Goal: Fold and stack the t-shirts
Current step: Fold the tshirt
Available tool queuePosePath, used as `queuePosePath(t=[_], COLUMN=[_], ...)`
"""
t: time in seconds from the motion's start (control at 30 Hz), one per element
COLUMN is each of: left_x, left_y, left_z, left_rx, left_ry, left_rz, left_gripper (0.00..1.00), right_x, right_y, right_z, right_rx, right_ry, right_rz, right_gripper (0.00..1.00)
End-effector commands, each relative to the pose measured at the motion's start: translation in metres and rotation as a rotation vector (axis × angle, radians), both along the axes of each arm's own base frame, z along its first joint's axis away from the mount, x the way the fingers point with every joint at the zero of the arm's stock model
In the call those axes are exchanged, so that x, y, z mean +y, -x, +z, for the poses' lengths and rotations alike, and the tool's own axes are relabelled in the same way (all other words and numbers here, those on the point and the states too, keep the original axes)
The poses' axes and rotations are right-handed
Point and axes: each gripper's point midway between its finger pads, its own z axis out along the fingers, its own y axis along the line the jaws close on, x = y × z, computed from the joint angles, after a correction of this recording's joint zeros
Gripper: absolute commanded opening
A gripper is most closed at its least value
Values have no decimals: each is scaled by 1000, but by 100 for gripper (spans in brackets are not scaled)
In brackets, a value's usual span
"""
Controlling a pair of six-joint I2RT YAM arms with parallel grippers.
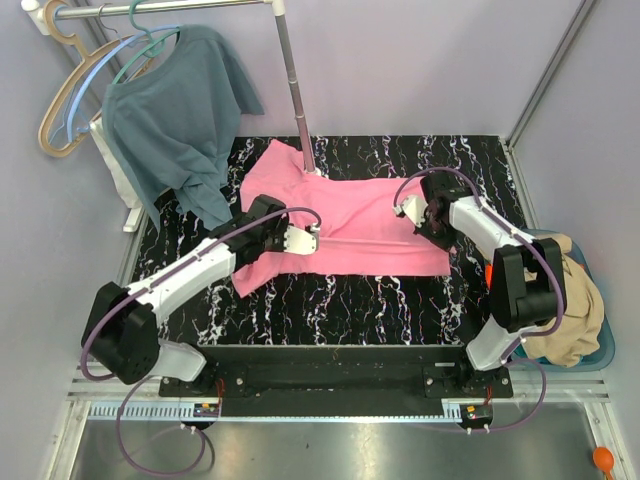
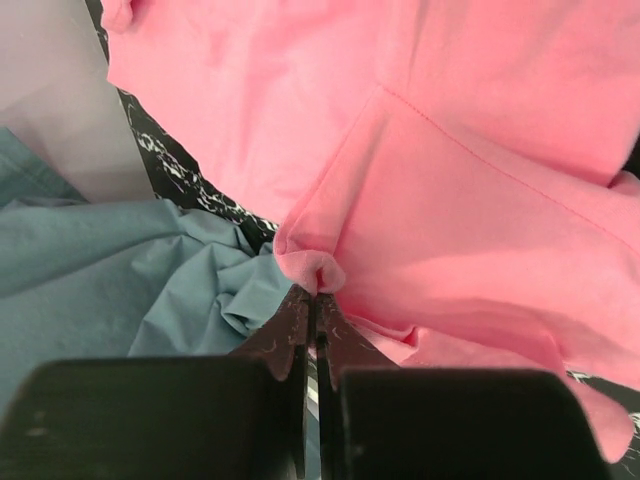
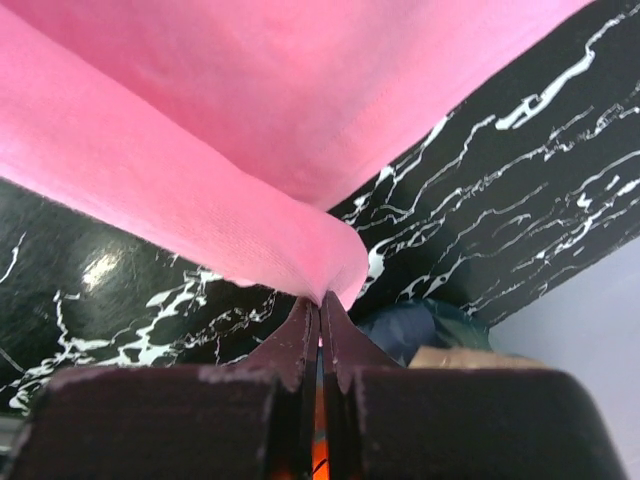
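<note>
- Pink cotton t-shirt [image 1: 350, 235] lies spread across the middle of the black, white-veined tabletop [image 1: 340, 310]. Its long side runs left to right, and one part reaches toward the far left, by the foot of the upright pole [image 1: 293, 90].
- The left pincer [image 2: 318, 292] is pressed fully together on a small bunched fold at the left part of this shirt, and the cloth puckers into the tips.
- The right pincer [image 3: 321, 298] is also clamped tight, on a doubled edge at the shirt's right side, where the fabric is lifted off the tabletop.
- A tan-beige t-shirt [image 1: 572, 300] sits crumpled in a blue bin [image 1: 603, 352] at the right edge, just right of the right arm.
- A dusty teal shirt [image 1: 180, 120] hangs on a hanger from a metal rail [image 1: 160, 9] at the far left. Its lower part drapes down onto the tabletop just beside the pink shirt's left edge.
</note>
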Motion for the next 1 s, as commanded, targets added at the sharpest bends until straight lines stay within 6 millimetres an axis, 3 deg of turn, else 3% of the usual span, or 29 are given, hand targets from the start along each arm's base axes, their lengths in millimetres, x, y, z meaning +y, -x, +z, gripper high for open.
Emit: queuePosePath(t=[0.0, 0.23, 0.67, 0.73, 0.77, 0.9, 0.97], left_x=[-15, -18, -14, -14, -14, -16, -17], left_y=[-25, -31, -24, -23, -23, -22, -22], left_z=[24, 16, 1, -3, -5, -10, -10], left_rx=[-83, -69, -41, -33, -31, -24, -26], left_ry=[31, 12, -13, -16, -18, -25, -24], left_rz=[-30, -36, -34, -33, -31, -31, -33], left_gripper=[0, 0, 0, 0, 0, 0, 0], right_x=[-4, -4, -8, -8, -8, -10, -10], right_y=[-26, -34, -29, -31, -31, -35, -36], right_z=[8, 1, -5, -7, -8, -6, -5], right_rx=[-63, -62, -56, -60, -60, -79, -94], right_ry=[21, 23, 37, 39, 40, 44, 44], right_rz=[-2, -2, -21, -32, -40, -71, -85], right_gripper=[0, 0, 1, 5, 18, 46, 54])
